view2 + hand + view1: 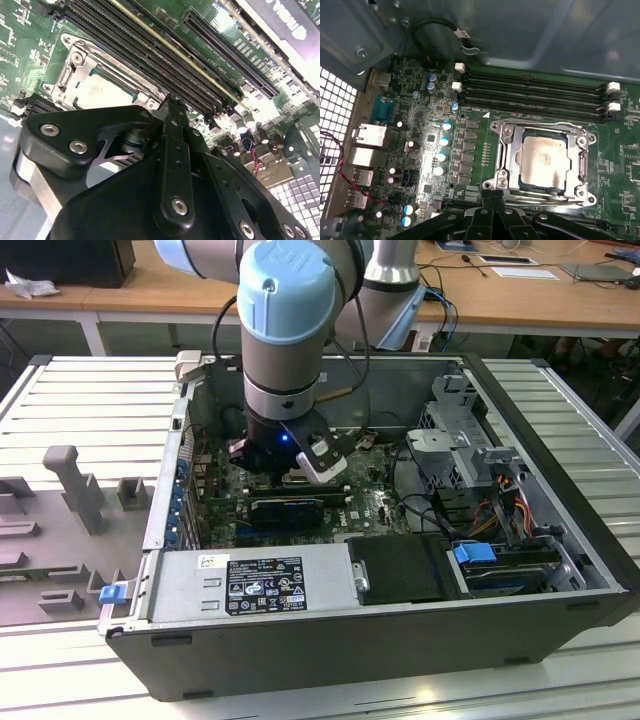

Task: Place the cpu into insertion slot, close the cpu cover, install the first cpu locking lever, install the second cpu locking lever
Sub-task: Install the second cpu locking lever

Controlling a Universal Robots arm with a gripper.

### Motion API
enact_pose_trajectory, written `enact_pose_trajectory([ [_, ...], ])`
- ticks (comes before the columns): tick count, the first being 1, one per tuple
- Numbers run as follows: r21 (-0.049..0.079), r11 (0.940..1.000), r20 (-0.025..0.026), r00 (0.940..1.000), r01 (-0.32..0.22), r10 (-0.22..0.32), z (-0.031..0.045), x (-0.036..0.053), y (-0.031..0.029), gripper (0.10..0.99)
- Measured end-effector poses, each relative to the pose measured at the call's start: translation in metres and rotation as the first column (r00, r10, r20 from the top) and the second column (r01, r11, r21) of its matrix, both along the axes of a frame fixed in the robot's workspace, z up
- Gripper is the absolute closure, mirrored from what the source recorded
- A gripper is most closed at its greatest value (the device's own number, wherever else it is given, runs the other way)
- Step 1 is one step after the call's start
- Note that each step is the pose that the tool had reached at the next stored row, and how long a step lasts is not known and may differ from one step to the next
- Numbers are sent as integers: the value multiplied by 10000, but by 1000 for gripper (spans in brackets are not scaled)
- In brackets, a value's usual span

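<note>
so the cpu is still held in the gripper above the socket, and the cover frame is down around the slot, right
Not quite. The cpu is not in the gripper; in the first wrist view it lies seated in the insertion slot, its pale metal top showing through the window of the cpu cover. The cover frame does lie down around the slot.

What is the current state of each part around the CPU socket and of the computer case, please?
cpu: seated flat in the insertion slot.
cpu cover: closed down around the cpu, its top showing through the window.
Locking lever: lying flat along the cover's edge.
Memory slots: empty except for one module.
Gripper: above the board beside the socket, holding nothing.
Computer case: side panel off, interior exposed.
</note>
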State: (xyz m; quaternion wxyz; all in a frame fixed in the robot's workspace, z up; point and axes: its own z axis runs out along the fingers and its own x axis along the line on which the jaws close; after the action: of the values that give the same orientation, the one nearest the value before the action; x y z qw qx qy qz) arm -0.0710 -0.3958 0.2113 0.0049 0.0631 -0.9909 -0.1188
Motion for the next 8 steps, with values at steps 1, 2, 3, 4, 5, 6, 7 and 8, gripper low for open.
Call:
enact_pose_trajectory([
  [1, 143, 9999, 0, 10000, 2, -2, -5, -1, -22, 980],
  [2, 283, 9996, 0, 10000, 3, -3, -9, -1, -49, 980],
  [3, 361, 9993, 0, 10000, 3, -3, -13, -1, -65, 980],
  [4, 460, 9989, -1, 10000, 2, -2, -17, -1, -85, 980],
  [5, 525, 9986, -1, 10000, 2, -2, -22, -1, -96, 980],
  [6, 570, 9984, -1, 10000, 3, -3, -30, -1, -98, 980],
  [7, 607, 9982, -1, 10000, 4, -4, -38, -1, -98, 980],
  [8, 645, 9979, -1, 10000, 4, -4, -46, -1, -98, 980],
])
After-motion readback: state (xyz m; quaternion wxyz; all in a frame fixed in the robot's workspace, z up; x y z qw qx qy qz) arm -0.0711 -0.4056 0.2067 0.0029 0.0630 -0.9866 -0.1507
